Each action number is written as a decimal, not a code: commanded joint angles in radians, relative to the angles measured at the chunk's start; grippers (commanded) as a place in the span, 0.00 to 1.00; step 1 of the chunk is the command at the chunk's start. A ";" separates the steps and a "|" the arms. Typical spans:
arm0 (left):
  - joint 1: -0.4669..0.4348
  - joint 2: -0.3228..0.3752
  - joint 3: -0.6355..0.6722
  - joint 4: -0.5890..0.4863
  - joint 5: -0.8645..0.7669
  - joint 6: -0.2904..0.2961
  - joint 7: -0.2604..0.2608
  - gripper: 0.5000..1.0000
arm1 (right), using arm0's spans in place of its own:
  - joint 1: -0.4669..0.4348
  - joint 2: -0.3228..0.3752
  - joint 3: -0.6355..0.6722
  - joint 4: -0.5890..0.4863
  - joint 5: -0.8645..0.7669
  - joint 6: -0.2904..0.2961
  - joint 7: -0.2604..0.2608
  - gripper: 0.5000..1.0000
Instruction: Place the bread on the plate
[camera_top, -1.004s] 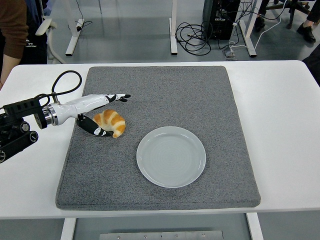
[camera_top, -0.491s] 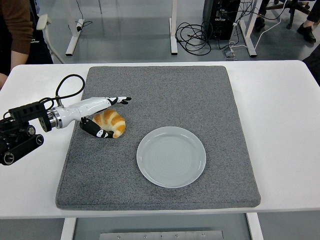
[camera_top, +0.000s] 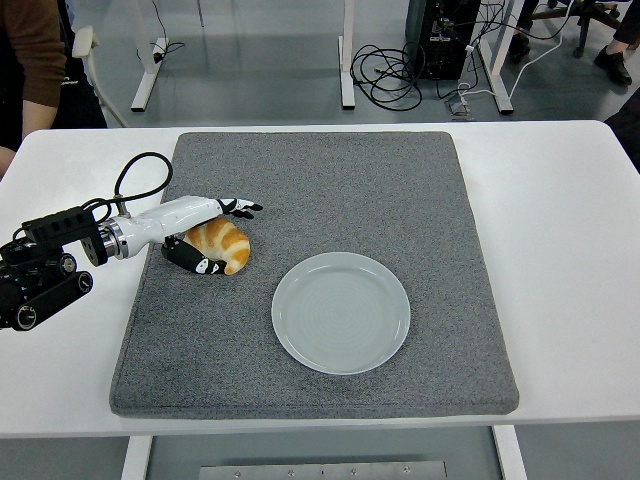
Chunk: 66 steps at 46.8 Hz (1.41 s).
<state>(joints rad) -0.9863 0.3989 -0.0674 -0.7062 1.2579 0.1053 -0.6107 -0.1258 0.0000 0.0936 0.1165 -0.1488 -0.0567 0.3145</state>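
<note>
White counter (camera_top: 560, 230) with grey mat (camera_top: 330, 190): croissant (camera_top: 222, 243), light, soft, flaky and likely crushable, lying at 10 o'clock from empty plate (camera_top: 341, 312), left hand (camera_top: 207, 236) cupped around it, thumb beneath, best held gently across its thick middle.

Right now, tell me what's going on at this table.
The robot's left hand is closing around the bread, a croissant lying on the left part of the grey mat. Fingers reach over its far side and the thumb sits against its near side. The bread is on the mat, not lifted. The plate sits empty to its right, nearer the table's front edge. The right arm is out of view. A person stands at the top left corner.
</note>
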 joint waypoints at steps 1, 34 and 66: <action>0.000 -0.002 0.000 0.004 0.000 0.001 0.000 0.55 | 0.000 0.000 0.000 0.000 0.000 0.000 0.000 1.00; -0.020 0.005 0.001 0.004 -0.015 0.008 0.000 0.00 | 0.000 0.000 0.000 0.000 0.000 0.000 0.000 1.00; -0.063 0.021 0.008 0.004 -0.031 -0.038 0.000 0.00 | 0.000 0.000 0.000 0.002 0.000 0.000 0.000 1.00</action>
<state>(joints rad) -1.0376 0.4144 -0.0603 -0.7027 1.2246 0.0681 -0.6110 -0.1258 0.0000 0.0936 0.1181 -0.1488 -0.0557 0.3145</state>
